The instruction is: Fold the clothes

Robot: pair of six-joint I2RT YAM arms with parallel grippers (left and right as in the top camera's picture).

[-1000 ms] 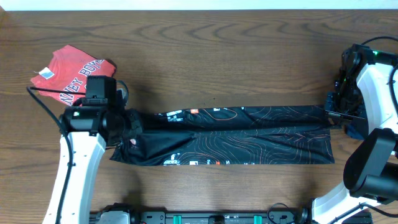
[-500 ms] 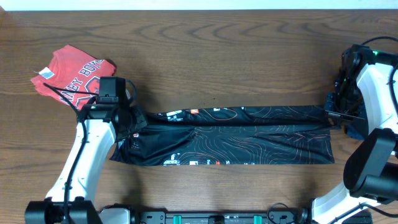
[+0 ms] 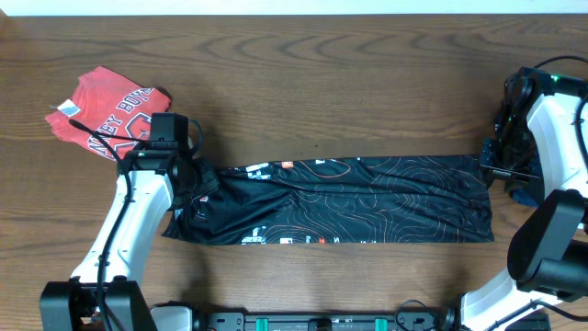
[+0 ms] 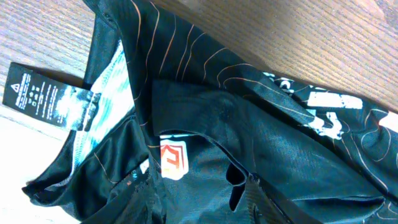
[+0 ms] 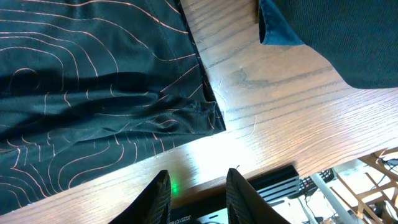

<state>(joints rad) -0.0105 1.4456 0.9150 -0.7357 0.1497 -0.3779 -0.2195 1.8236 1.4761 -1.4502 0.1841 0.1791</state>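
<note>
The black jersey [image 3: 367, 202] with thin contour lines lies as a long folded strip across the table's middle. My left gripper [image 3: 200, 184] hovers over its left end, by the collar. In the left wrist view the left gripper [image 4: 199, 205] is open just above the jersey [image 4: 280, 155], near a small orange logo [image 4: 172, 160]. My right gripper [image 3: 487, 170] is at the strip's right end. Seen from the right wrist, the right gripper [image 5: 198, 196] is open with only bare wood between its fingers, and the jersey's corner [image 5: 208, 121] lies just beyond. A red tee [image 3: 106, 115] with white lettering sits crumpled at the far left.
A dark blue garment [image 5: 336, 37] lies on the table to the right of the jersey's end, partly under the right arm [image 3: 551, 138]. The table's front edge [image 5: 273, 180] runs well clear of the right gripper. A black hang tag [image 4: 37, 93] sticks out at the jersey's collar.
Both grippers have opened and let go of the jersey. Its taut upper fold has gone slack and settled flat. The left arm shifted slightly right earlier.
</note>
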